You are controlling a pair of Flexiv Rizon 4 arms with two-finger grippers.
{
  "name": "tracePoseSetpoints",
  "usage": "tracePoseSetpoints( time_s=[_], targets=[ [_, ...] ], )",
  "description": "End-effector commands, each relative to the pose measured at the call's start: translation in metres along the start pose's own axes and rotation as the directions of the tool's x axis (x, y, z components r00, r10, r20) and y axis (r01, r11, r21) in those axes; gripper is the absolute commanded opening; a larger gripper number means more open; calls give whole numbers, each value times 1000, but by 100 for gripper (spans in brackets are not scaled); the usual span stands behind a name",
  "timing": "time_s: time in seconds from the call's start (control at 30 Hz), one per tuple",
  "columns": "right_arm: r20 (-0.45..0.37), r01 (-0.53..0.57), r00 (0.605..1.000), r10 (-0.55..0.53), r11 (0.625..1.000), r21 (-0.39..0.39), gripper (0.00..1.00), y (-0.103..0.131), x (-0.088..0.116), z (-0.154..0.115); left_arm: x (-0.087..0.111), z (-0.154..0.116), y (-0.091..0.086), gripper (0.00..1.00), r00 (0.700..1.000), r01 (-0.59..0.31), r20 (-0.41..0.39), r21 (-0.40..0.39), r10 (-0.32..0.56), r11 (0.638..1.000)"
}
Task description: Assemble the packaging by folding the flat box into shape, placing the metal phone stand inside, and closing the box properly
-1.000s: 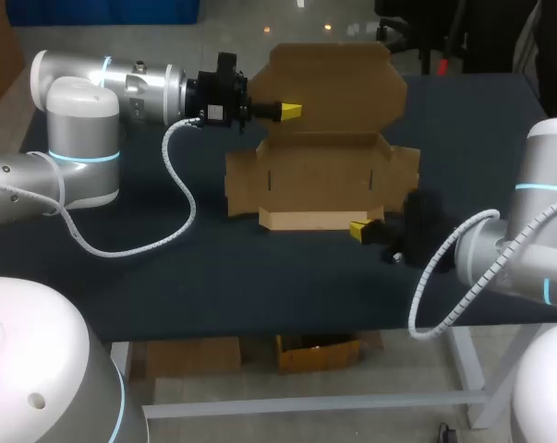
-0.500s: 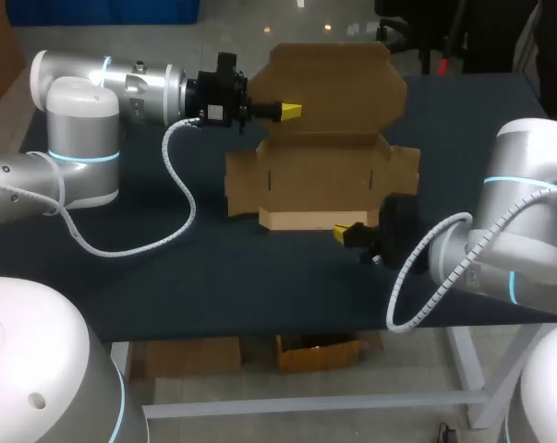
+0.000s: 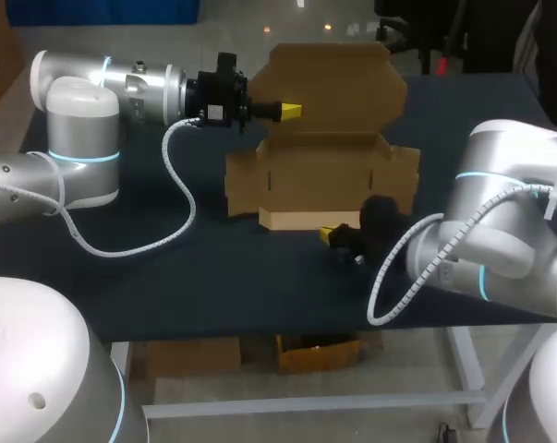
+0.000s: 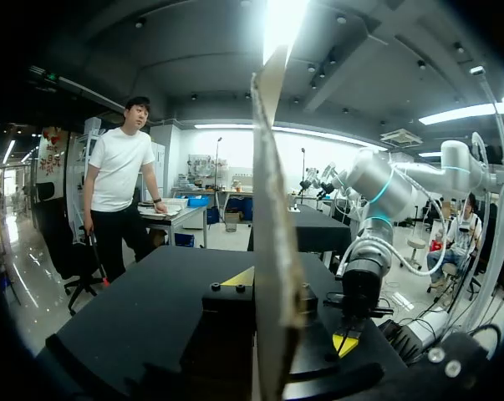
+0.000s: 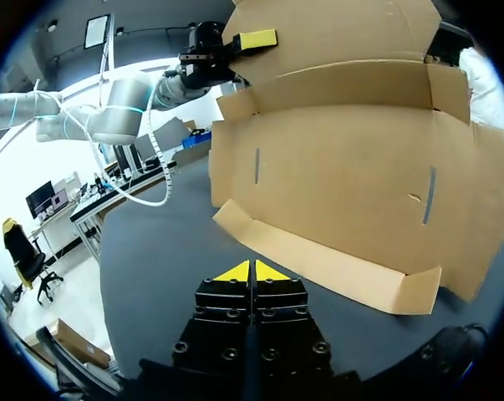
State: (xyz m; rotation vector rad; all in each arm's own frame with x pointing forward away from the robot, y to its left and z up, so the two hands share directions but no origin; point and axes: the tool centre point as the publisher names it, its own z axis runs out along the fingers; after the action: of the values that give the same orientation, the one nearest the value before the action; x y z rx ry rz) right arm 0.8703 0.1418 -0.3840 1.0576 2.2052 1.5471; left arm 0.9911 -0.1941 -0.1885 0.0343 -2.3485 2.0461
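Currently gripped: box lid [image 3: 338, 83], clamped by left gripper [image 3: 292, 111].
Right gripper [image 5: 252, 271]: closed, empty.
Risk: front flap [image 5: 327, 263] may be crushed if pushed askew.

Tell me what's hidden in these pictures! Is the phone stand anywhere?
- No phone stand shows in any view.
- Left wrist view: the box lid stands edge-on, hiding the rest of the box.
- Head view: the right claw is mostly covered by its own dark wrist.
- Right wrist view: the black rim cuts off the lid's top.
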Motion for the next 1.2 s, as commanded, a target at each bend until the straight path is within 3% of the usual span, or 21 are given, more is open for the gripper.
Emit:
tracePoseSetpoints(
  time_s=[0.03,0.33,1.2],
  targets=[
    [27,-6,1000,6,1000,-7,0,-9,-3,25,0,0,1,0,1000,-1,-2,1,1,1000],
    [33,-3,999,3,1000,-1,0,-13,-13,39,0,0,1,0,1000,-1,-2,1,1,1000],
    [58,-16,998,17,1000,-22,0,-11,-35,50,0,0,1,0,1000,-1,-2,1,1,1000]
  ],
)
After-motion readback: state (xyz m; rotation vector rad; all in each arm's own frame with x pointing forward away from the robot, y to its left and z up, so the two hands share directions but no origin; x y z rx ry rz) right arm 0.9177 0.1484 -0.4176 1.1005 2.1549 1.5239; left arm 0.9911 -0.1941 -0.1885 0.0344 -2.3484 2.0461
